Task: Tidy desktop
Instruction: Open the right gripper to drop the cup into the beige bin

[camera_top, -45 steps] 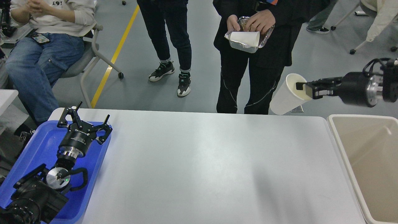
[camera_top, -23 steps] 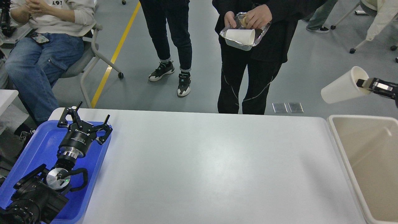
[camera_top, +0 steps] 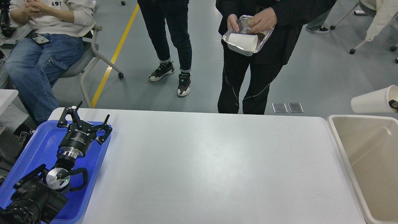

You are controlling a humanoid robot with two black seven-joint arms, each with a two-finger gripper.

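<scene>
The whitish-grey desktop [camera_top: 211, 161] fills the middle of the head view and has nothing on it. My left gripper [camera_top: 88, 120] is open and empty, hovering over the blue tray [camera_top: 37, 143] at the table's left end. A white paper cup [camera_top: 373, 101] hangs tilted in the air above the far edge of the beige bin [camera_top: 345, 149], mouth toward the right frame edge. Only a dark tip of my right gripper [camera_top: 394, 104] shows at the cup's rim, holding it; the rest of that arm is out of view.
A person behind the table's far edge holds a foil tray [camera_top: 245, 46] with another paper cup in it. Another person stands to their left, and a seated person on a wheeled chair [camera_top: 93, 59] is at the far left.
My right gripper has carried the paper cup rightward, from beyond the table's far right corner to above the bin's far edge, and has almost left the frame. The left arm has not moved.
</scene>
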